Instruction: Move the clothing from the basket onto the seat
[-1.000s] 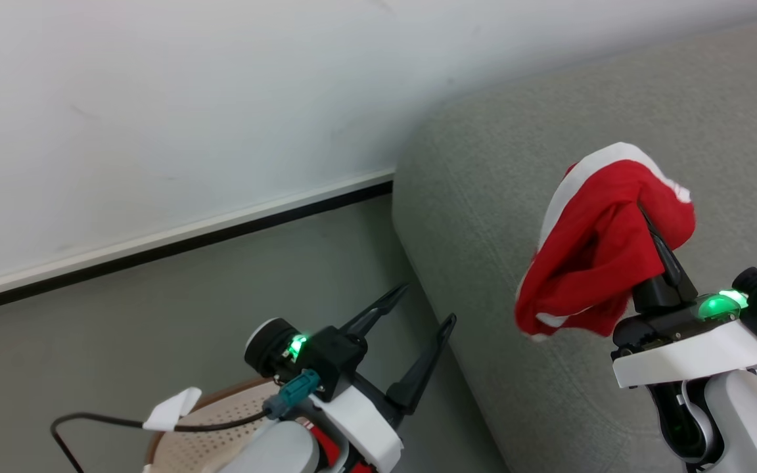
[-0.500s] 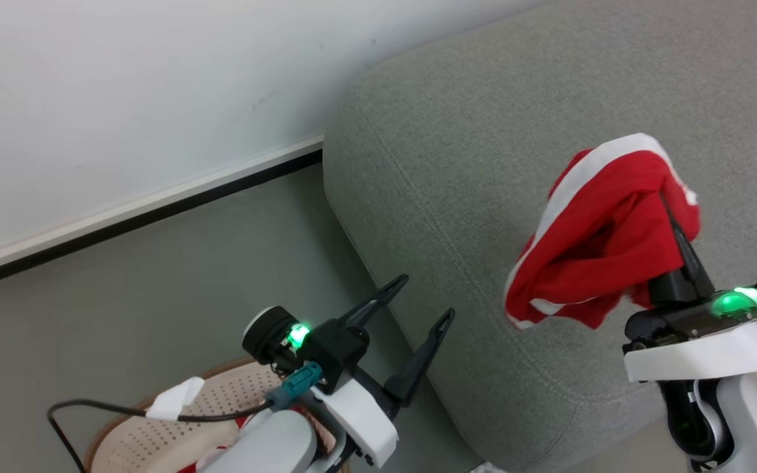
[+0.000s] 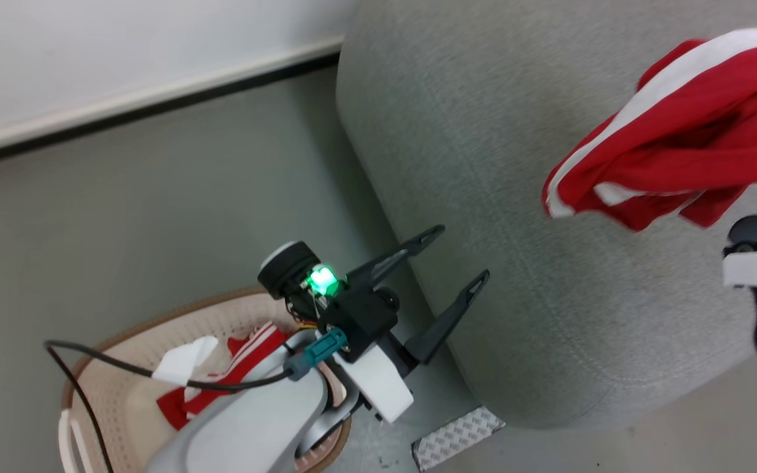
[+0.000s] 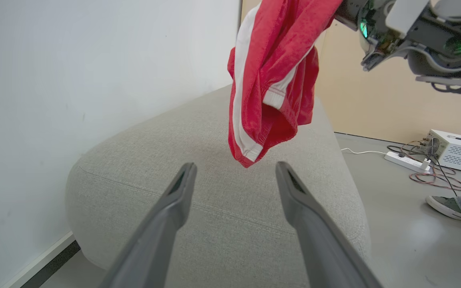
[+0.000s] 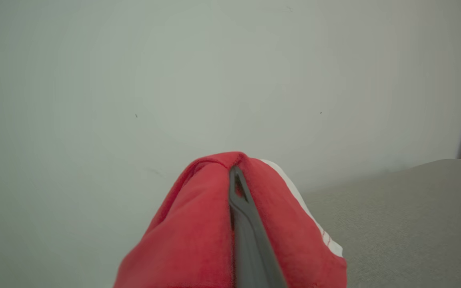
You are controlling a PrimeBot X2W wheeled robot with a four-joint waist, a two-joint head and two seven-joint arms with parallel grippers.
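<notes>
A red garment with white stripes [image 3: 694,131] hangs bunched in the air over the grey seat [image 3: 483,164], and my right gripper [image 5: 236,178] is shut on it, fingers wrapped in the cloth. In the left wrist view the same garment [image 4: 270,80] dangles above the seat [image 4: 214,208]. My left gripper [image 3: 462,253] stands open and holds nothing, beside the seat's rounded corner and above the basket [image 3: 175,314]. More red and white clothing [image 3: 253,345] lies in the basket, partly hidden by my left arm.
A white wall with a dark baseboard [image 3: 155,108] runs behind the grey floor. A patterned strip [image 3: 457,437] lies on the floor by the seat's corner. A person's shoe [image 4: 448,206], a power strip [image 4: 404,160] and a white box [image 4: 458,150] lie beyond the seat.
The head view has swung down, bringing more of the basket and its clothing into view. The right gripper still holds the red garment above the seat. The left gripper stays open.
</notes>
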